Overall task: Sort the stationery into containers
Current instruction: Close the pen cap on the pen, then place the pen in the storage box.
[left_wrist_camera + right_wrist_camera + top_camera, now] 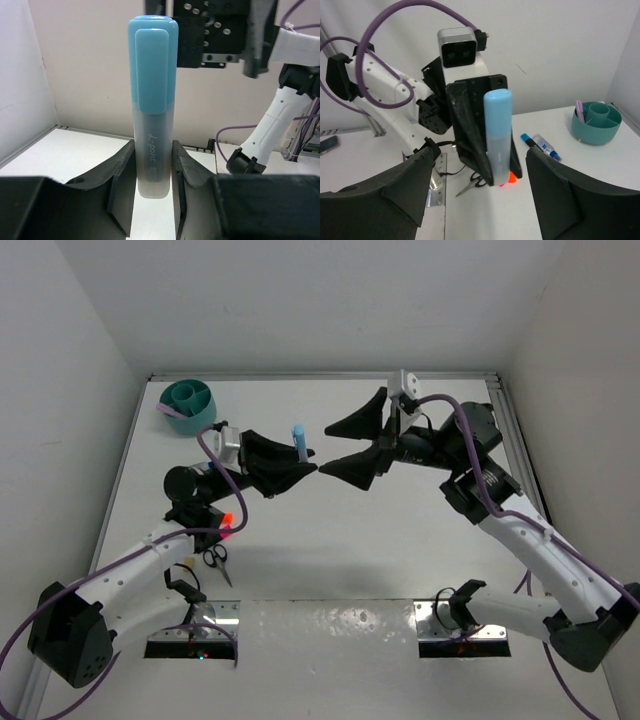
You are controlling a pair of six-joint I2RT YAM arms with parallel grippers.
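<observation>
both arms rose from their bases at the near edge of the table [330, 570] and met above its middle. the left gripper [292, 475] pointed toward the right side, its jaws pinching the lower end of the light-blue marker [298, 440], which stood upright, cap on top, clear of the surface. the right gripper [345, 445] faced it from the other side, fingers spread wide, their tips just beside the marker and touching nothing.

under the left forearm, nearest the front, lay the black-handled scissors [217, 558], and just beyond them an orange-tipped marker [230, 522]. the right wrist view showed a blue-capped pen-like item [540, 145] lying flat farther on. the teal cup [188, 405] stood in the far left corner, close to the back and left walls, with a pink marker [579, 110] upright in one compartment.

white surface showed between the grippers and the back wall, and along the railed right edge.
</observation>
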